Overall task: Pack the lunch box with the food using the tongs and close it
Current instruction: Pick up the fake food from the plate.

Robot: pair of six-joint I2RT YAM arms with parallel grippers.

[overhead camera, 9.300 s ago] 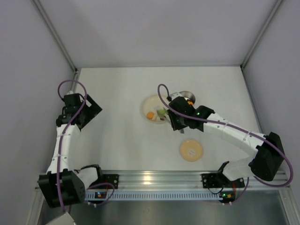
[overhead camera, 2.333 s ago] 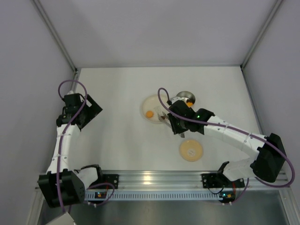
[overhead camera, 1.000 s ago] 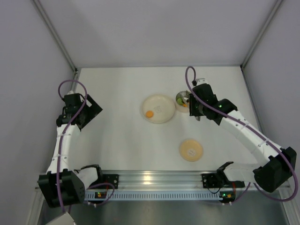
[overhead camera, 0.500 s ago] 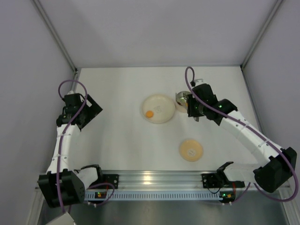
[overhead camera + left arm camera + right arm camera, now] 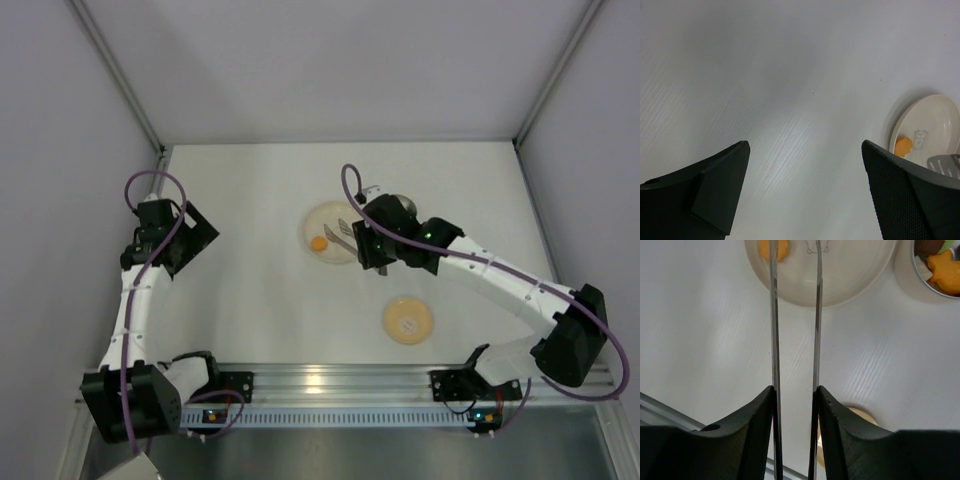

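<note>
The right pincer [image 5: 795, 396] is clamped on the handle end of the tongs [image 5: 773, 340], its two fingers pressing the thin metal arms from either side. The arms stand a little apart and reach out over the plate [image 5: 855, 275], left of the pincer. In the overhead view their tips lie over the plate, just right of the one orange piece [image 5: 319, 243] on it. The lunch box [image 5: 905, 271] sits open just right of the plate, partly hidden by the arm from above. In it are an orange piece, a brown piece and a bit of green. Its lid [image 5: 407, 320] lies flat on the table [image 5: 250, 300], nearer, well apart from the box. The left pincer [image 5: 802, 150] hangs wide open and grips nothing, far to the left above bare table.
</note>
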